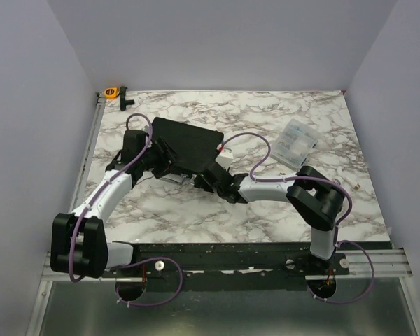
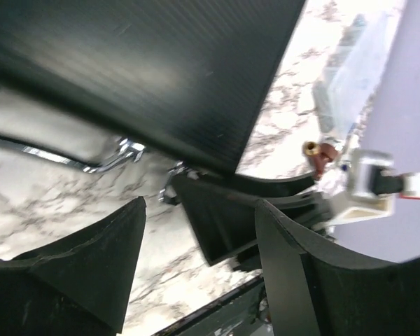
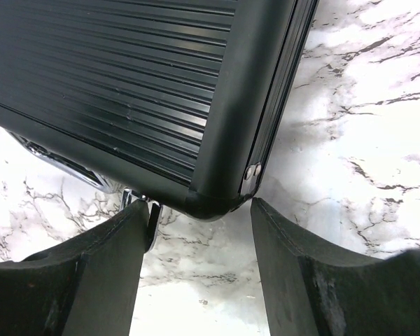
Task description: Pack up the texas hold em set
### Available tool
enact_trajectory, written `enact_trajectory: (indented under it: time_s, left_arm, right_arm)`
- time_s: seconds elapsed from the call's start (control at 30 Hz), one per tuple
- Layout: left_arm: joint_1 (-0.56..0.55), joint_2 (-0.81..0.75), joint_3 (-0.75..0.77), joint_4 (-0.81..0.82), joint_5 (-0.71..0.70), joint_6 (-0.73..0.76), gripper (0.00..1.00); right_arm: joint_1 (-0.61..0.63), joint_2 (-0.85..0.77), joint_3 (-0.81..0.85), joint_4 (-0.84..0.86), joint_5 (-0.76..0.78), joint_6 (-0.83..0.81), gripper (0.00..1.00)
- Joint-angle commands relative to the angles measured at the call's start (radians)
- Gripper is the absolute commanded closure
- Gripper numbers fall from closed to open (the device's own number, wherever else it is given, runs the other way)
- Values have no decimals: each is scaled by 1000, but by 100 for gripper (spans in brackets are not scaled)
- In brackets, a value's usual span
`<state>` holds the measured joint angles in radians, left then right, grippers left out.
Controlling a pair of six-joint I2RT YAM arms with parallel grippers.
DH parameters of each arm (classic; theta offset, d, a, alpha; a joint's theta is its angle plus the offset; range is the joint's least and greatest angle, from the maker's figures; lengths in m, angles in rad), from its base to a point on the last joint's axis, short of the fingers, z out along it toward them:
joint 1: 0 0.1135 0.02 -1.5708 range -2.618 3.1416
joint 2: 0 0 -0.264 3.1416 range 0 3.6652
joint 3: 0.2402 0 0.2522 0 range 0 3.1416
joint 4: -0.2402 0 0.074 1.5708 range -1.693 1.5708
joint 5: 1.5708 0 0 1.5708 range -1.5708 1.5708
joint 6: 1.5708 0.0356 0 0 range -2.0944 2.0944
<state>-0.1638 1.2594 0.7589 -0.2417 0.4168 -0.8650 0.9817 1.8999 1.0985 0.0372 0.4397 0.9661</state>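
Note:
The texas hold em set [image 1: 189,143] is a black ribbed case lying closed, left of the table's middle. Both grippers are at its near edge. In the left wrist view the case lid [image 2: 161,70] fills the top, with its chrome handle [image 2: 119,155] below. My left gripper [image 2: 199,210] is open, with marble, an end of the chrome handle and the other arm's fingers [image 2: 217,224] between its jaws. In the right wrist view my right gripper [image 3: 199,206] straddles the case's near corner [image 3: 217,189]. One fingertip rests against a chrome fitting [image 3: 152,210] and the other against the riveted side.
A clear plastic bag [image 1: 296,143] lies at the back right. An orange tape roll [image 1: 111,92] and a small black part [image 1: 124,98] sit at the far left corner. White walls enclose three sides of the marble table [image 1: 196,217].

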Motion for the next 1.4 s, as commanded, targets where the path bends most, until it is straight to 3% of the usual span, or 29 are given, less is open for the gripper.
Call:
enact_trajectory:
  time_s: [0.0, 0.2, 0.3, 0.37, 0.53, 0.8, 1.03, 1.2, 1.37]
  left_arm:
    - [25, 119, 135, 28, 126, 19, 41]
    - [39, 281, 194, 91, 143, 21, 50]
    - [60, 344, 194, 98, 129, 18, 53]
    - [74, 380, 194, 84, 127, 9, 55]
    - [94, 430, 212, -34, 66, 6, 55]
    - [100, 418, 197, -50, 58, 30, 55]
    - [113, 323, 206, -37, 91, 88, 51]
    - [168, 245, 196, -20, 227, 109, 47]
    - [268, 99, 169, -91, 250, 191, 45]
  right_arm:
    - [1, 50, -55, -85, 69, -44, 38]
    - [0, 73, -83, -48, 52, -59, 40]
    - [1, 91, -93, -9, 39, -98, 48]
    - [1, 98, -103, 3, 42, -112, 48]
    - [1, 66, -143, 48, 22, -173, 44]
    - [-4, -165, -185, 62, -41, -267, 35]
    - [-87, -254, -149, 77, -275, -314, 34]
    - [-194, -198, -65, 118, -563, -329, 38]
    - [-234, -133, 9, 149, -691, -376, 42]
